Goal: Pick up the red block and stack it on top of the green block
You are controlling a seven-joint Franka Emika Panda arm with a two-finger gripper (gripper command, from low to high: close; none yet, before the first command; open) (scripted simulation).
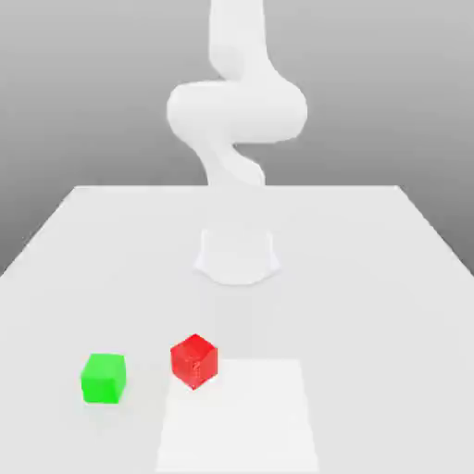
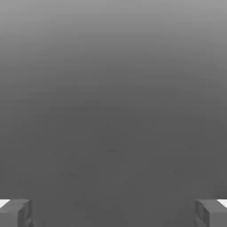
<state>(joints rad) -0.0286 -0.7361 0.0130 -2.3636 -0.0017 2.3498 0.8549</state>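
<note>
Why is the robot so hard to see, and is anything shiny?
Exterior view: the arm looks washed out, nearly white, losing detail; the red block has paler speckles. Hand view: dim grey background, lighter towards one edge.

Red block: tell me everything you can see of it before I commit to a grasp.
The red cube-shaped block looks plain and solid-coloured. In the exterior view it sits flat, one vertical edge facing the camera, overlapping the far left corner of the pale square patch. The green cube-shaped block stands apart to its left.
</note>
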